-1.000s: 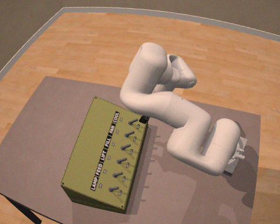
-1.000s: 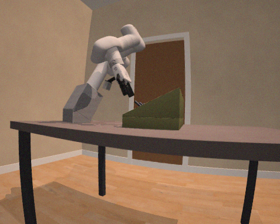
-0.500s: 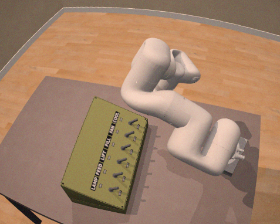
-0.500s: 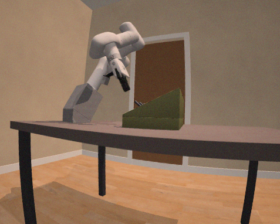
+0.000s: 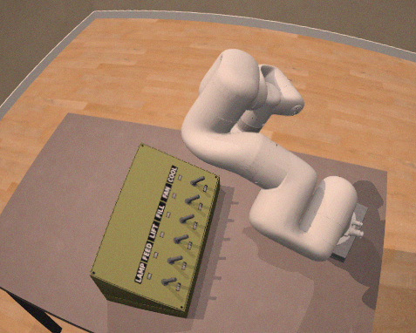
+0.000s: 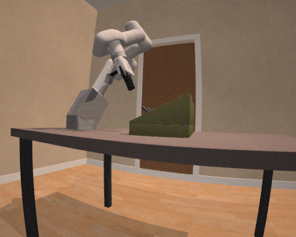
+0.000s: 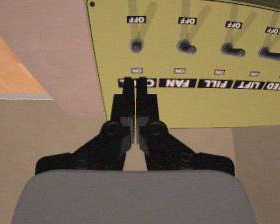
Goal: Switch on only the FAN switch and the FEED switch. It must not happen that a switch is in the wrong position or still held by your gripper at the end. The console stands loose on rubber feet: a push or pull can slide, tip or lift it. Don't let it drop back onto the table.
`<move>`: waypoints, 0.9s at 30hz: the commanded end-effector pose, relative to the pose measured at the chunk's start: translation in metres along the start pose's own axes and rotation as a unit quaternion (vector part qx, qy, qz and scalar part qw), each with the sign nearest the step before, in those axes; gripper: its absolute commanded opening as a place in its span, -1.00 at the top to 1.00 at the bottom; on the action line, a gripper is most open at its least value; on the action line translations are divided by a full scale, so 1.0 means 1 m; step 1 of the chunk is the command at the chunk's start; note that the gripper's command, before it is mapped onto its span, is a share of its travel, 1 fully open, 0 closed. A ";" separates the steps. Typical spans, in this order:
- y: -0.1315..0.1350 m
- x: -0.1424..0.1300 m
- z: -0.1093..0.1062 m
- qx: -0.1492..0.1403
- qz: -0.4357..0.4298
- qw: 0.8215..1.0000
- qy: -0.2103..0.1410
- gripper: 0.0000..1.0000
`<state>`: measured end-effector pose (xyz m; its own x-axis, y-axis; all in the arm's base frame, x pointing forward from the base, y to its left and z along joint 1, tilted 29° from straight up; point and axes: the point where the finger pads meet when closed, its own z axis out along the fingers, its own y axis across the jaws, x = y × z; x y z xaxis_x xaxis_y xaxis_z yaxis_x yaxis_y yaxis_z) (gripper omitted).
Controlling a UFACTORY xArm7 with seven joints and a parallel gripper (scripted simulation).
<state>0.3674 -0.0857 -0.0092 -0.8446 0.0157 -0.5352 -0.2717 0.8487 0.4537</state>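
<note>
An olive wedge-shaped console stands on the grey table top. It carries a row of several toggle levers, all leaning the same way. The FAN lever is second from the far end, next to the COOL lever. The FEED lever is second from the near end and out of the wrist view. My gripper is shut and empty. It hangs in the air above the COOL end of the console, touching nothing. In the top view the arm hides it.
The arm's base stands on the table to the right of the console. The table's near edge lies close to the console's LAMP end. A door is in the wall behind.
</note>
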 end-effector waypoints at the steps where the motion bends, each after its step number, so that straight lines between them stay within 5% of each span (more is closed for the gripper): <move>1: 0.000 -0.001 -0.002 0.001 -0.001 1.000 -0.001 1.00; 10: 0.069 0.020 -0.002 0.000 0.000 1.000 0.000 1.00; 27: 0.070 0.020 -0.002 0.000 0.000 1.000 0.000 1.00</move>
<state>0.3301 -0.0258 0.0124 -0.8456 0.0144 -0.5336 -0.2725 0.8479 0.4548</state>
